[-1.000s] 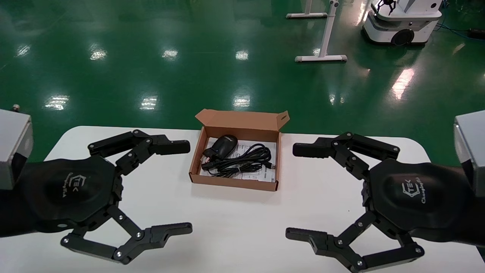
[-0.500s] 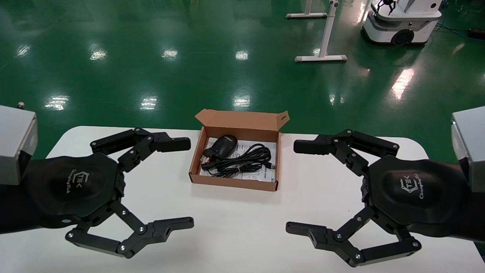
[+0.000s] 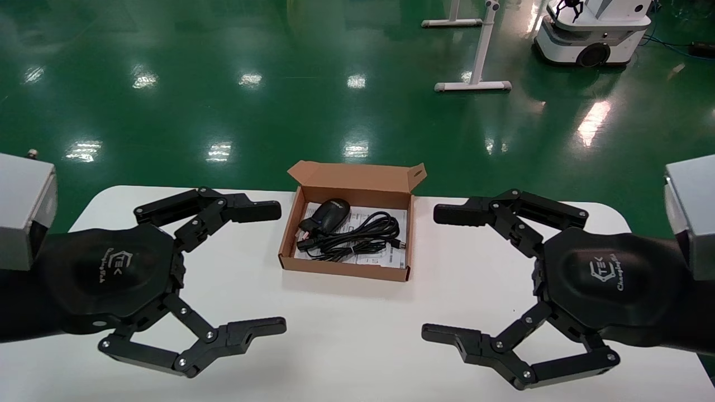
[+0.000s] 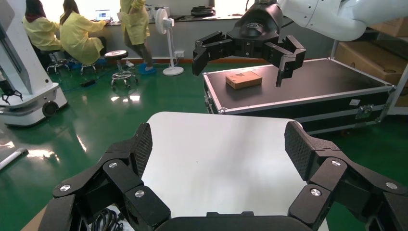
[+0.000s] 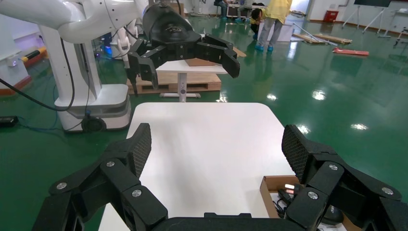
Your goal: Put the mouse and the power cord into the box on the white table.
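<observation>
The brown cardboard box [image 3: 345, 269] stands open at the middle of the white table [image 3: 346, 340], its lid flap raised at the far side. Inside, on a white printed sheet, lie the black mouse [image 3: 330, 214] and the coiled black power cord [image 3: 364, 233]. My left gripper [image 3: 279, 268] hovers open to the left of the box, nothing between its fingers. My right gripper [image 3: 433, 273] hovers open to the right, also holding nothing. In the right wrist view a box corner [image 5: 276, 183] and a piece of black cable [image 5: 288, 193] show beside my open right gripper [image 5: 216, 144]. In the left wrist view my left gripper [image 4: 219, 144] is open over bare table.
Green floor lies beyond the table's far edge. A white mobile robot [image 3: 592, 30] and a white stand base [image 3: 473, 85] are far back right. The left wrist view shows a black flight case [image 4: 308, 91] past the table's end, and people in yellow coats.
Both grippers have drifted slightly forward and stayed open. The box, the mouse and the cord have not moved.
</observation>
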Robot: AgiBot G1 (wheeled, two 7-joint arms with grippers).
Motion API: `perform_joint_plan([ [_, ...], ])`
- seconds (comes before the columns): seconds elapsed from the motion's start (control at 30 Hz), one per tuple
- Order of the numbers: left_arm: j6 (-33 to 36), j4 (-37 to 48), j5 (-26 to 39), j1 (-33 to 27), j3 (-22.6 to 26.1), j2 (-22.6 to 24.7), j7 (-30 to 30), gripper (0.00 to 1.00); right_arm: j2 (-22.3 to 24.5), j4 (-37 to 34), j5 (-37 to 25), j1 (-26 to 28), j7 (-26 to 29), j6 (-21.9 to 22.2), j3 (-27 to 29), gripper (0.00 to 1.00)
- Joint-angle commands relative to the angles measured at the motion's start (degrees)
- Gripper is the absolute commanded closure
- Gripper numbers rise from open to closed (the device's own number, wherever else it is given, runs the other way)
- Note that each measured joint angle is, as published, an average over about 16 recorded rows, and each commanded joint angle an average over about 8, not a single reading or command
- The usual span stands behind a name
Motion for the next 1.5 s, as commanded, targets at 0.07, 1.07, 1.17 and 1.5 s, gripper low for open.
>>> perform_joint_plan([
  [0.07,-0.02,0.03,0.01,-0.01,0.01,0.01,0.01,0.0,-0.01,-0.03,-0.01,0.01,-0.01,0.02,-0.01,0.0],
  [1.07,-0.05,0.13,0.07,-0.08,0.07,0.07,0.06,0.0,-0.05,-0.12,-0.08,0.09,-0.05,0.02,-0.05,0.0],
  [1.17,-0.05,0.13,0.07,-0.08,0.07,0.07,0.06,0.0,-0.05,-0.13,-0.08,0.09,-0.06,0.02,-0.05,0.0],
  [1.5,-0.05,0.13,0.07,-0.08,0.08,0.07,0.05,0.0,-0.05,-0.13,-0.08,0.09,-0.05,0.02,-0.05,0.0],
])
